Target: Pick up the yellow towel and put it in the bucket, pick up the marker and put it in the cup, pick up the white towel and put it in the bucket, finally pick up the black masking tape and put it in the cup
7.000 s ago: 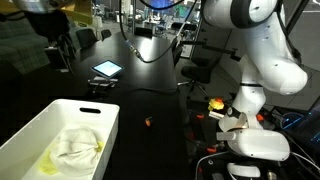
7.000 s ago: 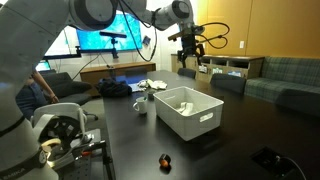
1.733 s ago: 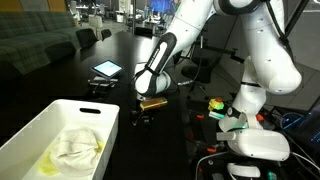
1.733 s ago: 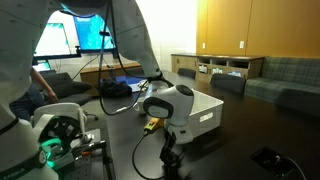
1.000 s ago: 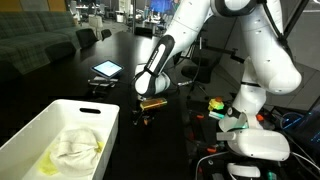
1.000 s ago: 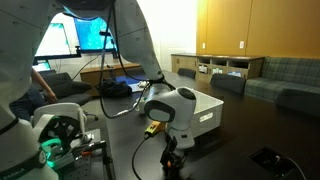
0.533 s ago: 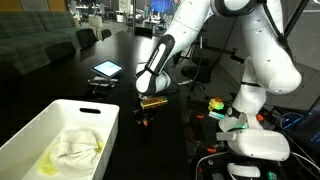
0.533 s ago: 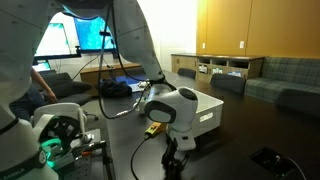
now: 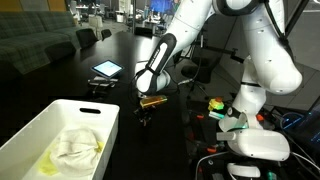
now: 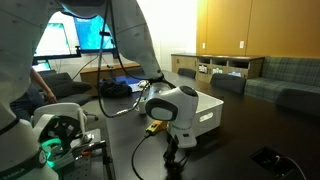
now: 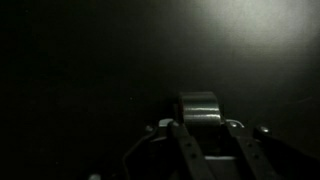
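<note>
In the wrist view the black masking tape (image 11: 198,108) stands on edge on the dark table, and my gripper (image 11: 200,125) has its two fingers pressed against the roll's sides. In both exterior views the gripper (image 9: 144,120) (image 10: 170,160) points straight down at the table beside the bucket (image 9: 60,105) (image 10: 207,112). Inside the bucket lie the white towel (image 9: 76,144) and, under its near edge, the yellow towel (image 9: 44,165). The tape is too dark and small to pick out in the exterior views. The cup is partly in view behind the gripper; the marker is hidden or out of view.
A tablet (image 9: 106,69) lies on the table beyond the gripper. The robot's white base (image 9: 255,142) with cables stands close beside the arm. A small dark object (image 10: 268,157) lies toward the table's corner. Chairs and desks ring the table.
The fingers have closed in from wide apart onto the tape roll. The arm has come down and moved sideways to the tape on the table.
</note>
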Robot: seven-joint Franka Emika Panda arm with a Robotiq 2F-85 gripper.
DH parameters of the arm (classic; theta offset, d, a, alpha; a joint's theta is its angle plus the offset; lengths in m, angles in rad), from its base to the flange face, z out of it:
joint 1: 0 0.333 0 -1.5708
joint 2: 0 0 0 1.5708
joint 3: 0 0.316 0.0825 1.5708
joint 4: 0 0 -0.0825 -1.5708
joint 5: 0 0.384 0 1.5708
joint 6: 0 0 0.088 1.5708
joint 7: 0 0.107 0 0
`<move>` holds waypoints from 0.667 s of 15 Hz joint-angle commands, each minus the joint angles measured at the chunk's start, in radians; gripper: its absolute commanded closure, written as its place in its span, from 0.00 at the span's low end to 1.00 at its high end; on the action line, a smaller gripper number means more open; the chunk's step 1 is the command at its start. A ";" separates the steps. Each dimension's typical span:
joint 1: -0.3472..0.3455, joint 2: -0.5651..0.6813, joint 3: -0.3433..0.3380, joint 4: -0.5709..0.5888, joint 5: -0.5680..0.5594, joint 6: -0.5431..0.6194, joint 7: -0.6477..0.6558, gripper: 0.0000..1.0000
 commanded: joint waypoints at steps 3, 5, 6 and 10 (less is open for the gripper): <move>0.101 -0.085 -0.069 -0.031 -0.138 -0.057 0.083 0.82; 0.152 -0.123 -0.083 -0.035 -0.219 -0.091 0.101 0.81; 0.178 -0.143 -0.085 -0.037 -0.265 -0.110 0.106 0.81; 0.297 -0.199 -0.058 -0.009 -0.457 -0.216 0.168 0.82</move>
